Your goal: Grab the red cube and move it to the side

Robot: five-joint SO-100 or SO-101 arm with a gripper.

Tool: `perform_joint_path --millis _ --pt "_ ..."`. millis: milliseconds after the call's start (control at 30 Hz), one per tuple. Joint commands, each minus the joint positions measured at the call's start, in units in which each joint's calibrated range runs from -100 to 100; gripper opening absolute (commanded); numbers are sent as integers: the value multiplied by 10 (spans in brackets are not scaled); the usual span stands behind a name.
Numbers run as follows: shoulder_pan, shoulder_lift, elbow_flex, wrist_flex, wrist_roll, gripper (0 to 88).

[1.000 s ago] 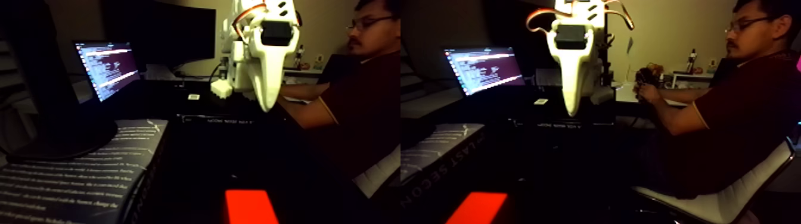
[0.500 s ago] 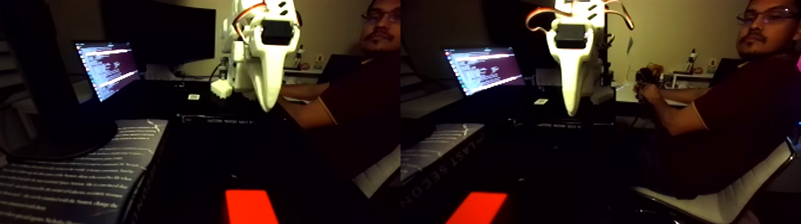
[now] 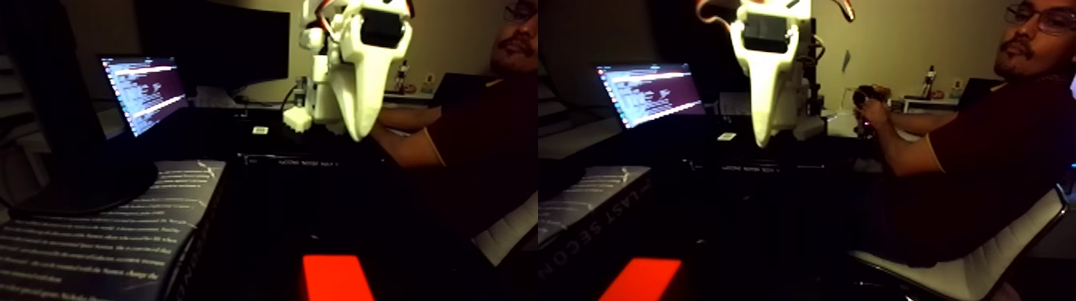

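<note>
— Fingers [image 3: 358, 132]? White, tapering to one pointed tip, hanging in the air well above the dark bench [image 3: 336, 208]. Seen end-on in both halves of the fixed view, so cannot tell whether parted or pressed together. Nothing visibly held.

— And the red cube [image 3: 335, 278]? Down at the near edge, cut off by the bottom of the picture, lying on the bench. Well apart from the fingers, nearer to the camera and far below the tip.

— Above the fingers? Black motor block set in a white housing, with orange cable looping off the top.

— Further out on the left? Open laptop [image 3: 144, 90] with a lit screen at the far left, a dark monitor behind it. Nearer, a book [image 3: 104, 232] with pale lines of print across its cover, lying flat at the left near corner.

— On the right? Person [image 3: 985, 152] in a dark red shirt, seated on a white chair [image 3: 977, 272], arms stretched toward something small and dark on the far side. Too dim to tell what.
</note>
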Motion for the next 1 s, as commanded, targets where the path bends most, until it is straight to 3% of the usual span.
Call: perform_joint_path --millis 0,333,533,867,967 --pt "4 101 -72 -42 12 16" --pt "3 396 -298 -32 12 23" --pt "17 515 -437 19 10 133" --pt "84 667 -585 66 12 147" --pt "86 688 -586 67 18 194"
